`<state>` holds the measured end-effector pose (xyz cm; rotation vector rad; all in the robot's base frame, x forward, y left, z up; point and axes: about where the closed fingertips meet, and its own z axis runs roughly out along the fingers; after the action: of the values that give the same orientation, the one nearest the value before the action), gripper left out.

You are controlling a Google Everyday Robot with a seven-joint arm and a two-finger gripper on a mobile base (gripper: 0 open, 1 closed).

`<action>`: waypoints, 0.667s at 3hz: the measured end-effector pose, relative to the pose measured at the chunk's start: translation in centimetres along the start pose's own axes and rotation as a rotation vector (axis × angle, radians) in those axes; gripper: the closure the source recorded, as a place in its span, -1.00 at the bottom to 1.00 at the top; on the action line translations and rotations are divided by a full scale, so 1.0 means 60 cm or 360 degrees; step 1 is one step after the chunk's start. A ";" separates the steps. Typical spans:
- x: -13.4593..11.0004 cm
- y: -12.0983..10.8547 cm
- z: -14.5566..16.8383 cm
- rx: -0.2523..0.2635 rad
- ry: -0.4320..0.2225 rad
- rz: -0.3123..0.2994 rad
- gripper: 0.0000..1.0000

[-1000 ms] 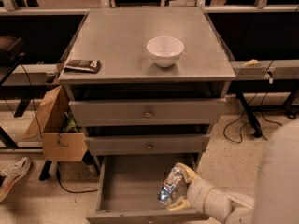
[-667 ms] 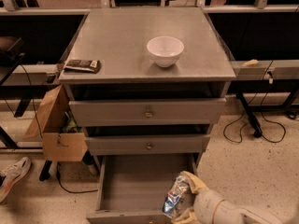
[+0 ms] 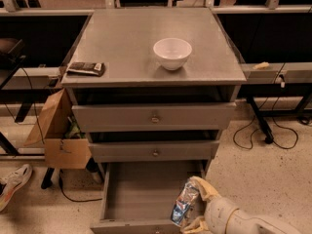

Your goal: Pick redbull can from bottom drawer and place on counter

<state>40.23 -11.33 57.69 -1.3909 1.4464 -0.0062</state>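
pick step: cream two-finger gripper (image 3: pixel 192 204) down in open grey bottom drawer (image 3: pixel 141 194), looks clamped on slim silver-blue redbull can (image 3: pixel 181 206); nxt: lift clear, up to flat grey counter (image 3: pixel 122 38).

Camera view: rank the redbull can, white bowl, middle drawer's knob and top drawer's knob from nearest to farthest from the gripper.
The gripper is in the bottom drawer, front right.
1. redbull can, in its grasp.
2. middle drawer's knob, just above-left.
3. top drawer's knob, higher.
4. white bowl, up on the counter.
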 end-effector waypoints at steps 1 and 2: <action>-0.014 -0.067 -0.015 0.0120 -0.0054 -0.0060 1.00; -0.048 -0.192 -0.058 0.0301 -0.0079 -0.0143 1.00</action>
<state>45.33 -15.08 68.29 -1.2906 1.3063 -0.1608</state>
